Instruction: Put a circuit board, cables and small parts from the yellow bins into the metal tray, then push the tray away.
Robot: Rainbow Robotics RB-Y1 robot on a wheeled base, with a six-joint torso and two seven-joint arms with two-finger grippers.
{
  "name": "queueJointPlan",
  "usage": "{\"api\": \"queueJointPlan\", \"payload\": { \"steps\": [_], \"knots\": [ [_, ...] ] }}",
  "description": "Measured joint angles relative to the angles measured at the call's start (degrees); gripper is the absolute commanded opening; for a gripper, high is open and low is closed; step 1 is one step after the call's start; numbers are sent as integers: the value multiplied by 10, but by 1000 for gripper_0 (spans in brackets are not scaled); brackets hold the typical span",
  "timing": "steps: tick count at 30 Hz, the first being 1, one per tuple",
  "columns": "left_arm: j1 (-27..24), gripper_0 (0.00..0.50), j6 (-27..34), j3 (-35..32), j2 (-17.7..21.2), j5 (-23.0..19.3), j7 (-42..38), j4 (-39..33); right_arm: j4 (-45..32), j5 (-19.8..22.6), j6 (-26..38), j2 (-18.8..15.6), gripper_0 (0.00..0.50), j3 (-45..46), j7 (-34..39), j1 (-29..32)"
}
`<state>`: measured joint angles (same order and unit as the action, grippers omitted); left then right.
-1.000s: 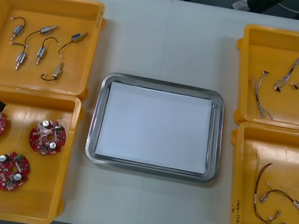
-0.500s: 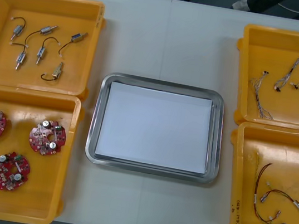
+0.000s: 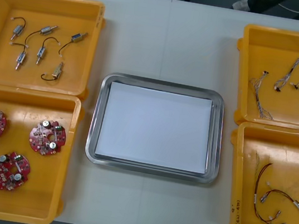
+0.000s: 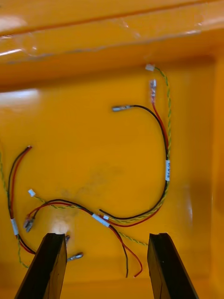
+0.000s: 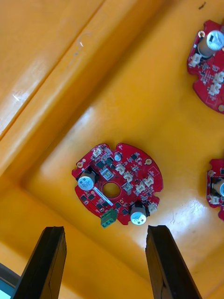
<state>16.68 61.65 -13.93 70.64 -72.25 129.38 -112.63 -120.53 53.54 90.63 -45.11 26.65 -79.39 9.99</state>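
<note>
Three round red circuit boards (image 3: 48, 137) lie in the near left yellow bin (image 3: 41, 197). My left gripper (image 5: 109, 261) hangs open above that bin, and one board (image 5: 116, 184) lies just beyond its fingers, near the bin's corner. Over the near right bin (image 3: 235, 215) my right gripper (image 4: 106, 266) is open too, above red, black and yellow cables (image 4: 161, 140) spread on the bin floor. The metal tray (image 3: 163, 84), white inside, sits between the bins with nothing in it.
Several small metal parts (image 3: 41, 48) with short wires lie in the far left bin (image 3: 91, 13). Thin pale cables (image 3: 289, 82) lie in the far right bin (image 3: 249, 48). Two more boards (image 5: 212, 65) lie to one side of the left fingers.
The left arm, seen as a dark and grey shape at the front view's left edge, has slid out of that view to the left. Boards, parts, cables and tray have not moved.
</note>
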Motion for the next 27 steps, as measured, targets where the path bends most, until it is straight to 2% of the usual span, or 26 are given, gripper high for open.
{"api": "queueJointPlan", "payload": {
  "steps": [7, 10, 15, 21, 27],
  "knots": [
    [14, 500, -64, 25, 6, -37, 186, 41, 33, -3, -23, -31, 500, -22, -15, 0],
    [14, 500, -82, 46, 8, -55, 234, 61, 54, -3, -34, -35, 500, -30, -16, 0],
    [14, 500, -84, 59, 10, -84, 237, 78, 87, -5, -48, -35, 500, -44, -16, -1],
    [12, 500, -87, 73, 14, -110, 237, 97, 110, -21, -98, -35, 500, -79, -16, -2],
    [-31, 500, -97, 141, 18, -136, 237, 144, 140, -27, -127, -35, 500, -99, -16, -3]
  ]
}}
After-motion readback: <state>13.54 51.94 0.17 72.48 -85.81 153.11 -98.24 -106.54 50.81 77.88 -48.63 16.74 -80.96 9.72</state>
